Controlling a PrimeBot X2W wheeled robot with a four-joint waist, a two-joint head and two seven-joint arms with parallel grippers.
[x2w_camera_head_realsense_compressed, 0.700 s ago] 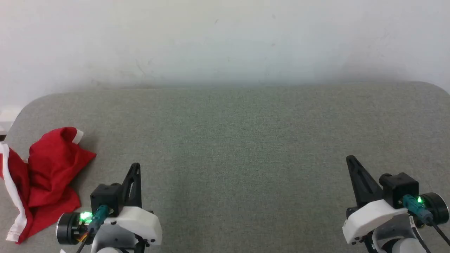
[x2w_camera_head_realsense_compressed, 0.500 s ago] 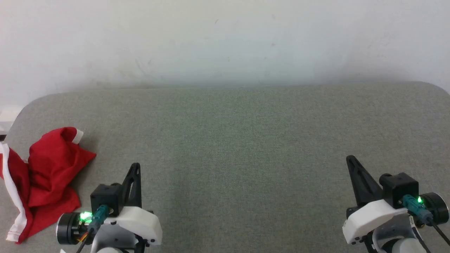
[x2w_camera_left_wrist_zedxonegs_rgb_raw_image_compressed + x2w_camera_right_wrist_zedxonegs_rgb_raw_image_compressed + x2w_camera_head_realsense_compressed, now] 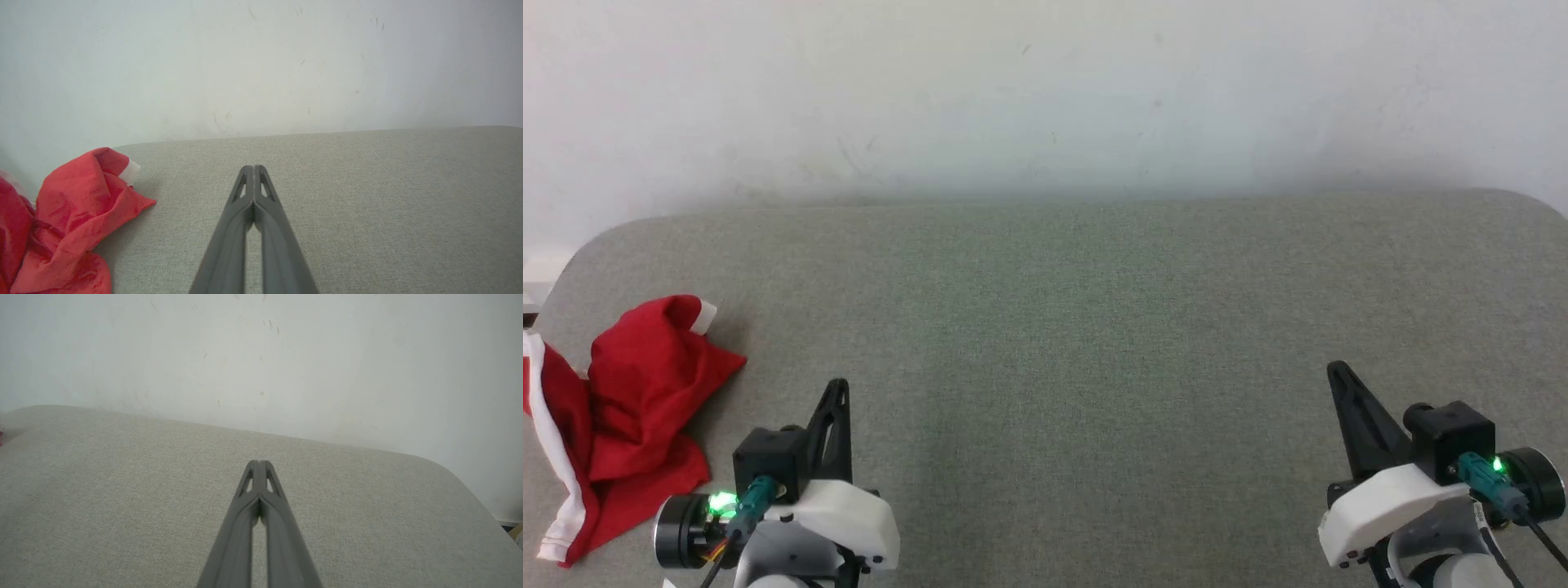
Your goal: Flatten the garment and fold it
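The red shorts (image 3: pixel 629 408) lie crumpled in a heap at the far left of the grey fabric surface (image 3: pixel 1094 327), with a white stripe running down their left side; no print shows. In the left wrist view the shorts (image 3: pixel 69 228) bunch at the lower left. My left gripper (image 3: pixel 837 388) hovers just right of the heap, fingers pressed together and empty; its tips (image 3: pixel 254 168) meet. My right gripper (image 3: pixel 1335 369) is far off at the lower right, also shut and empty, tips (image 3: pixel 259 462) touching.
A white wall (image 3: pixel 1045 98) rises behind the surface's far edge. The surface has rounded corners at back left and back right. Beyond its right corner a bit of floor and a yellowish object (image 3: pixel 515 531) peek in.
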